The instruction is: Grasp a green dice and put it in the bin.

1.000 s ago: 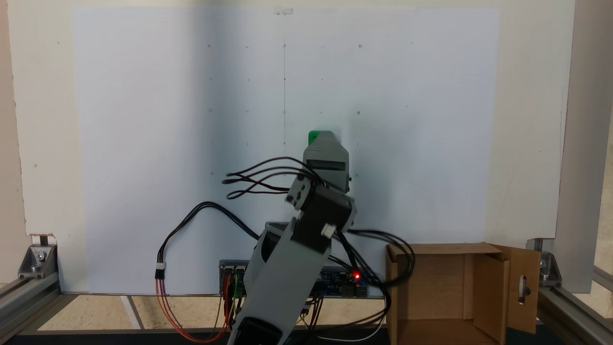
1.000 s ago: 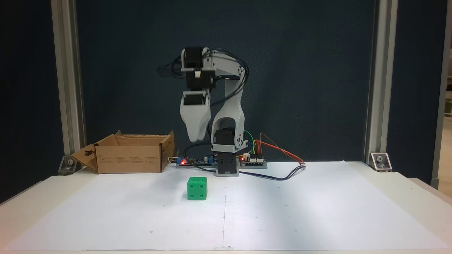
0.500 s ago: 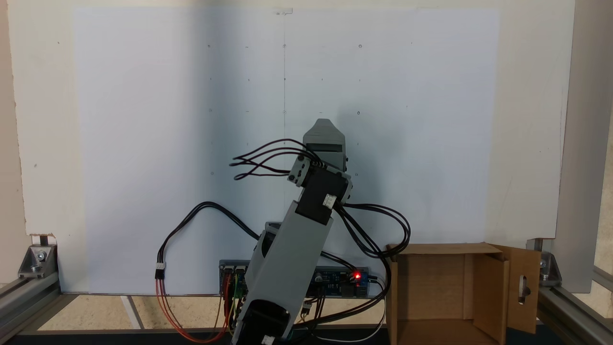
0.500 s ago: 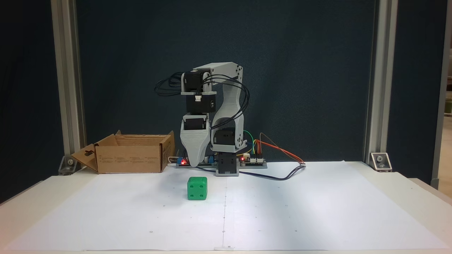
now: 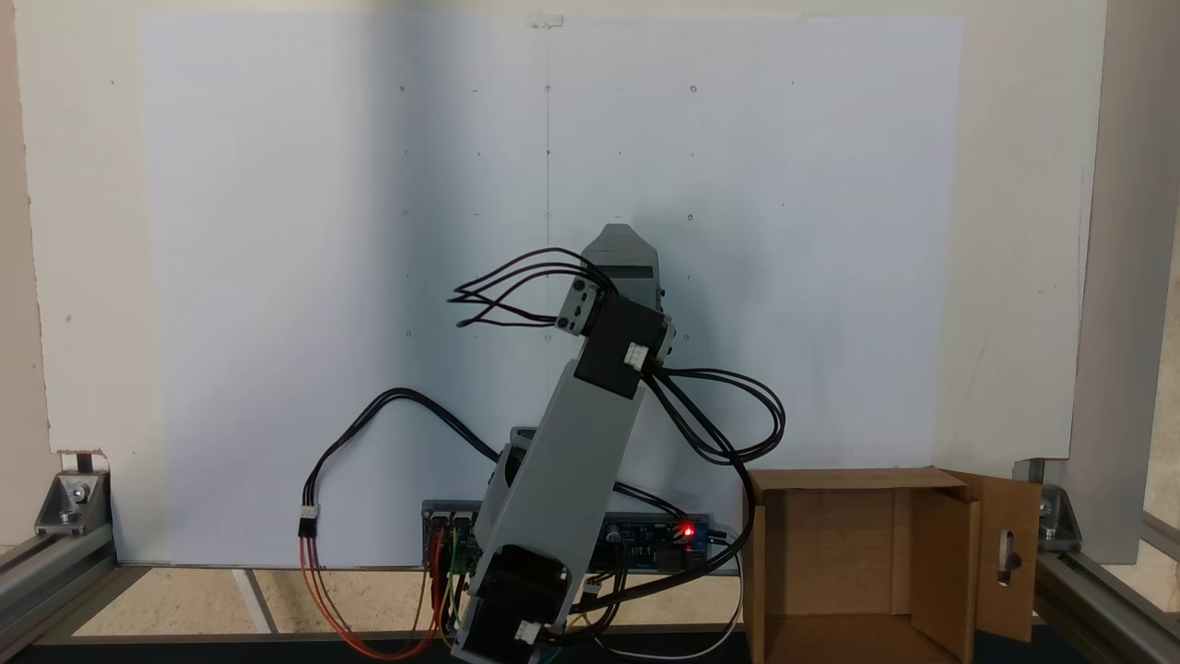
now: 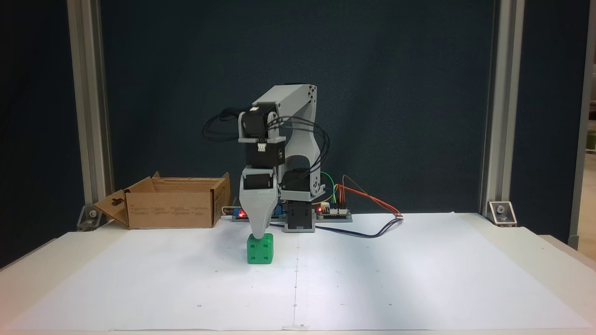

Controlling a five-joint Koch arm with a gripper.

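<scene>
The green dice point(image 6: 260, 250) sits on the white paper, a little left of the centre line in a fixed view. My grey gripper point(image 6: 259, 235) points straight down, its tip at the dice's top face. Its jaws lie one behind the other, so I cannot tell whether they are open or shut. In the view from behind the arm, the gripper point(image 5: 616, 232) covers the dice. The bin point(image 6: 172, 209) is a brown cardboard box with its flaps open, well to the left of the gripper and behind it. From behind, the bin point(image 5: 848, 478) is at the lower right beside the arm's base.
A controller board with a red light point(image 6: 333, 211) and loose cables point(image 6: 372, 230) lie by the arm's base point(image 6: 298, 218). Aluminium frame posts point(image 6: 91, 116) stand at the table's back corners. White paper point(image 6: 396, 279) covers the table around the dice.
The arm has folded forward and lowered the gripper from high above the table down onto the top of the dice. The dice and the bin have not moved.
</scene>
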